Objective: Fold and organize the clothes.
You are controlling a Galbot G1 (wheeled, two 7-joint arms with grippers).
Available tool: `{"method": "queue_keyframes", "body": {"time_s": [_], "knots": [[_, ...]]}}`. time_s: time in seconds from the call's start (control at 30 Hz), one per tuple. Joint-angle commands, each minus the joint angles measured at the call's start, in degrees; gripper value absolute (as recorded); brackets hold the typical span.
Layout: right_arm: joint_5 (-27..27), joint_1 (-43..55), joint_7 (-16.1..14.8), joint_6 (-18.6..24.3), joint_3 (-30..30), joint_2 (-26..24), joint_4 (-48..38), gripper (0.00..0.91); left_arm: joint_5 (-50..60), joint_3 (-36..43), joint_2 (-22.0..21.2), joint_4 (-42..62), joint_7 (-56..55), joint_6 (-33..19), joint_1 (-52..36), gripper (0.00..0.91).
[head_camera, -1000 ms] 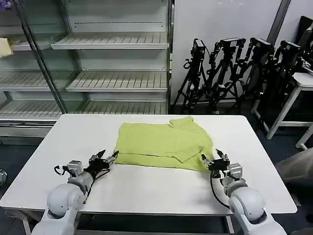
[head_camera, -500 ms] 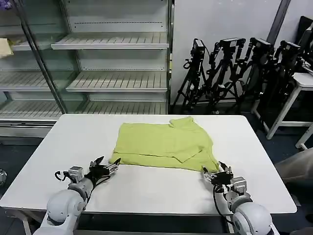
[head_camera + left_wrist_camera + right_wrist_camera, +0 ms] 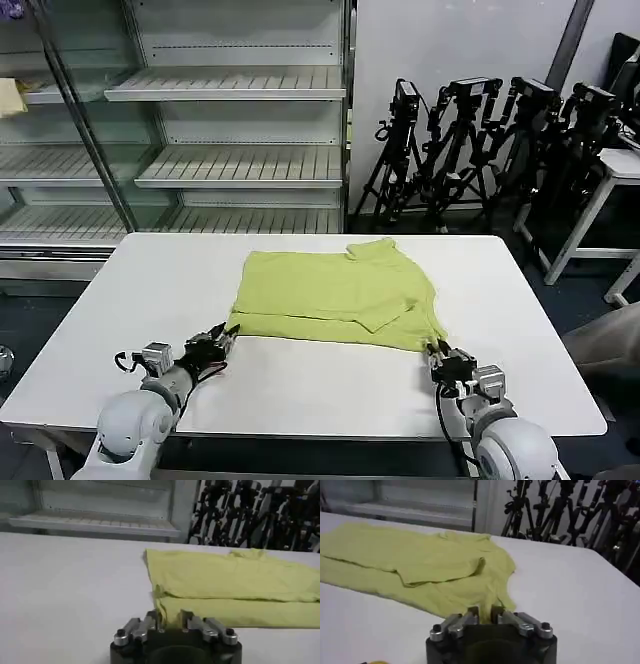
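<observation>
Both grippers pinch the near hem of the shirt (image 3: 338, 293): left gripper (image 3: 226, 331) at 7 o'clock, right gripper (image 3: 436, 350) at 5. Thin, limp fabric looks light; corners suit gripping.

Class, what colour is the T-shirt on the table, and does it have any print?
Plain lime yellow-green T-shirt, no print; head view shows it best.

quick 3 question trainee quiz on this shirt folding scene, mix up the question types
1. True or false: the T-shirt lies on the white table.
2. Which corner does the left gripper pinch? A) near left B) far right C) collar
3. Fill in: the right gripper is shut on the shirt's near ____ corner.

Key: 1 true; 2 A; 3 right.
</observation>
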Motion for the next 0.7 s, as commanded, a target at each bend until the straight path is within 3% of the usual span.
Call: {"method": "queue_keyframes", "body": {"time_s": [0.03,0.33,0.7], "knots": [[0.1,-5.1,-0.3,0.4,1.2,-0.5,4.2,0.000,0.1,0.0,0.1,-0.4,0.1,0.0,0.4,0.020],[-0.8,-15.7,-1.1,1.7,5.8,-1.2,12.0,0.000,-0.2,-2.4,-0.4,-8.9,1.2,-0.1,10.0,0.020],[-2.3,-22.6,-2.6,4.3,8.8,-1.2,14.0,0.000,0.7,-6.9,-0.1,-16.3,1.2,-0.1,20.6,0.020]]}}
